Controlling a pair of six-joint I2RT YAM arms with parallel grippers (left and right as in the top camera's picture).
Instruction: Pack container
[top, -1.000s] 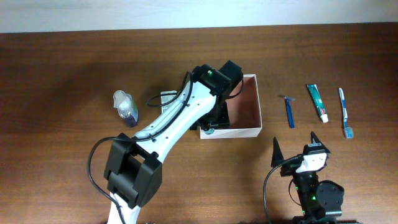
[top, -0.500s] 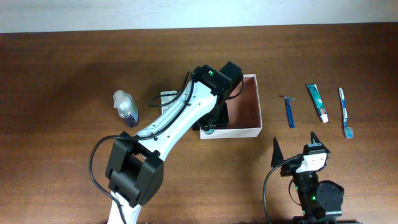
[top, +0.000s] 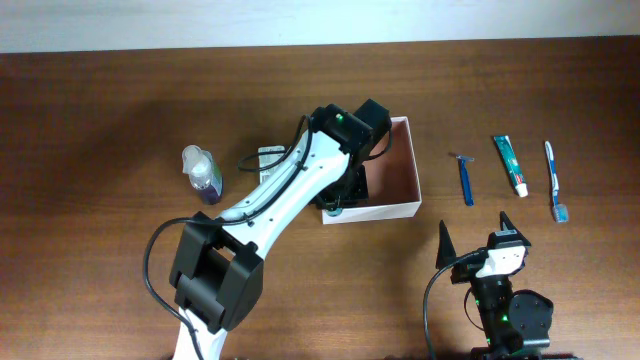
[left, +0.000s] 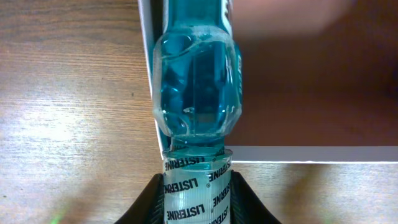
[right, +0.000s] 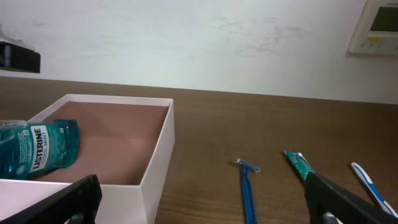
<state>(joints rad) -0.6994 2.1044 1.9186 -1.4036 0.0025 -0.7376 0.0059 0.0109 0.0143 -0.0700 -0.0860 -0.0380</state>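
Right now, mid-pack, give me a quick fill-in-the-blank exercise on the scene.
The left gripper holds the mouthwash bottle by its ____.
The bottle's brand name reads ____.
The razor, toothpaste and toothbrush lie outside the container, on its ____ side.
The right gripper is ____.
Missing words: cap; Listerine; right; open.
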